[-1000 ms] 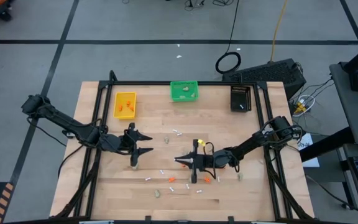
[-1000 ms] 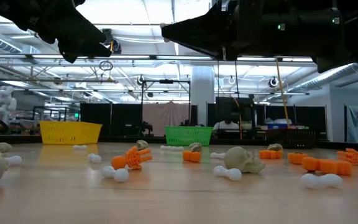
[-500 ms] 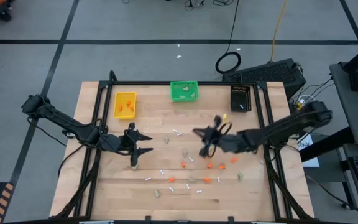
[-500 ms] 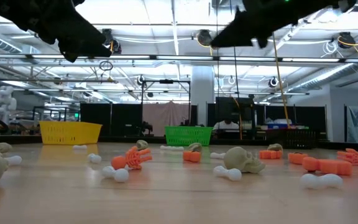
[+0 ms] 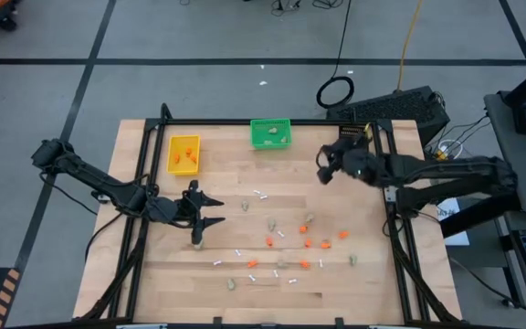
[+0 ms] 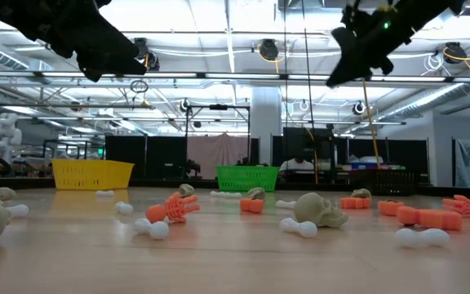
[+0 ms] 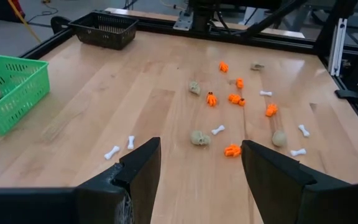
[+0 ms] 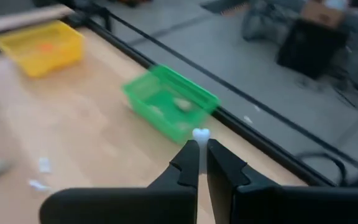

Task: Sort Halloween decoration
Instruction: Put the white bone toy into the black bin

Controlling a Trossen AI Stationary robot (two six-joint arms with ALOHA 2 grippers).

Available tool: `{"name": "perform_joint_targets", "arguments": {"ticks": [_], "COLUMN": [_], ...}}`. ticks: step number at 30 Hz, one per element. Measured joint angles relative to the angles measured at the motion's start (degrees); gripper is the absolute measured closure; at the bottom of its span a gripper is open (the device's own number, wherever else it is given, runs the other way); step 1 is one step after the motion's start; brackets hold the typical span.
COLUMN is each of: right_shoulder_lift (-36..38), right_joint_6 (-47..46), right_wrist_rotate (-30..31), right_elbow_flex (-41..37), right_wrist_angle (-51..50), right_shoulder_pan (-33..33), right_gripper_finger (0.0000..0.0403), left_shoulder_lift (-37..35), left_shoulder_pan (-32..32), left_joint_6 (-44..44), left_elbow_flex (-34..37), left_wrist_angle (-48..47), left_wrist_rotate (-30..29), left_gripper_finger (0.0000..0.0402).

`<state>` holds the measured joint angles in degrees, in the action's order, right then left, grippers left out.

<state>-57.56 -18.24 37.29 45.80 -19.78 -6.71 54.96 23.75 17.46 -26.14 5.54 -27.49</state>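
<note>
Right gripper [image 8: 199, 149], clamped on a small white stick [image 8: 200, 133], hangs above the table [image 5: 226, 183] near the black bin [image 5: 353, 143].

No text, label or number can be read anywhere.

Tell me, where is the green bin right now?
In the high view the green bin sits at the table's far edge, near the middle, between the yellow bin on its left and the black bin on its right.

orange bits [image 5: 306, 243] | beige lumps [image 7: 198, 137] | white sticks [image 7: 218, 130] scattered mid-table; one stick [image 8: 201, 134] seemingly pinched
</note>
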Motion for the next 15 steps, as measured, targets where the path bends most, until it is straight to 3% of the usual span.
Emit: {"name": "perform_joint_targets", "arguments": {"ticks": [8, 15], "right_shoulder_lift": [-2.65, -8.27], "right_joint_6": [-2.12, -0.77], "right_wrist_rotate": [-7.10, -9.04], "right_elbow_flex": [-0.02, -0.02], "right_wrist_angle": [-10.74, -11.85], "right_shoulder_pan": [-16.00, -26.47], "right_gripper_finger": [0.0401, 0.0401], "left_shoulder_lift": [0.00, 0.00], "left_shoulder_pan": [-0.04, -0.04], "left_joint_6": [-1.85, -1.89], "left_elbow_flex": [0.01, 0.01], "left_wrist_angle": [0.10, 0.04], "left_wrist_rotate": [-1.94, -4.71], "left_gripper_finger": [0.0180, 0.0180]}}
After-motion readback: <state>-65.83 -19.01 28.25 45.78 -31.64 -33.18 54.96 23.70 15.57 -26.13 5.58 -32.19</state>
